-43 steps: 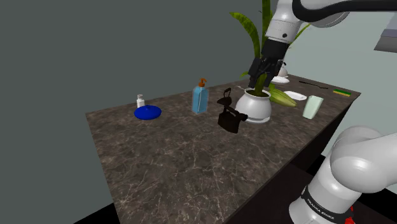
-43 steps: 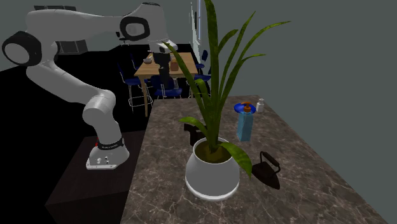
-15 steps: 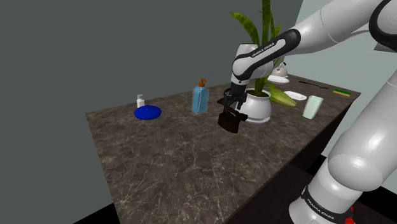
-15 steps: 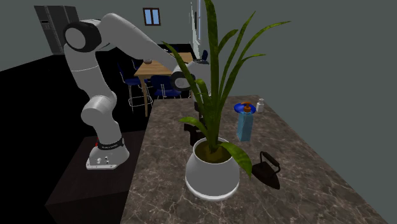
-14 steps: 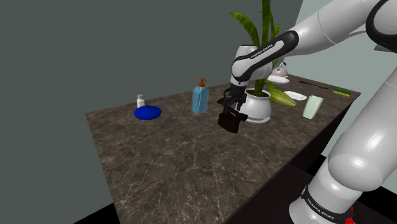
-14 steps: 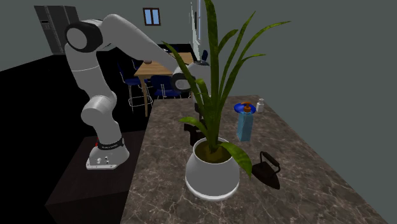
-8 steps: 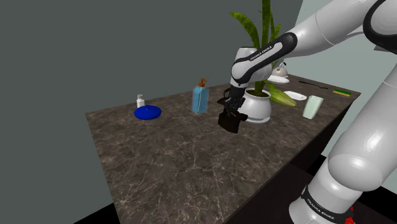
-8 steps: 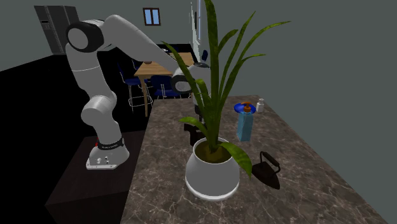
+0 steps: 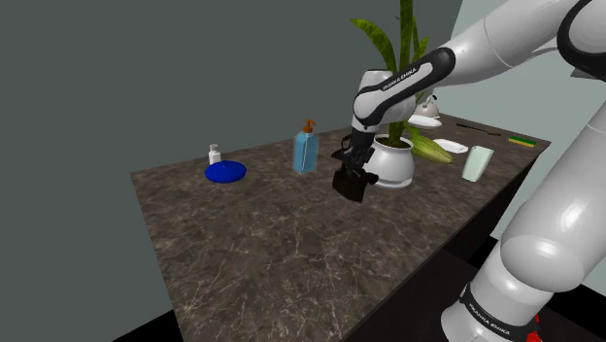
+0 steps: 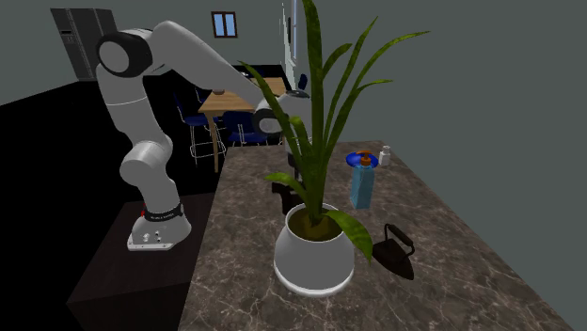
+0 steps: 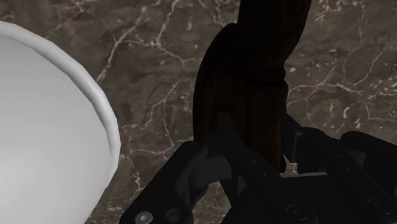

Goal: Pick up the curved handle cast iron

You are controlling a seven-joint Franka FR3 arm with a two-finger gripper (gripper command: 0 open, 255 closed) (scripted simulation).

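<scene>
My gripper [image 11: 256, 130] is clamped on the dark brown cast iron [image 11: 245, 89], mid-frame in the shoulder view, just beside the white plant pot [image 11: 44, 127]. I'd hold the squeeze and lift straight up, clear of that pot. Farther off, a black loop-handled lookalike [image 10: 396, 252] sits lower right in the second exterior view, and the soap bottle [image 9: 305, 153] and blue plate [image 9: 225, 172] are left of centre in the shoulder view.

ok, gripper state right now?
Gripper: closed on the dark blocky object beside the white plant pot; the loop-handled lookalike stands apart, untouched.
</scene>
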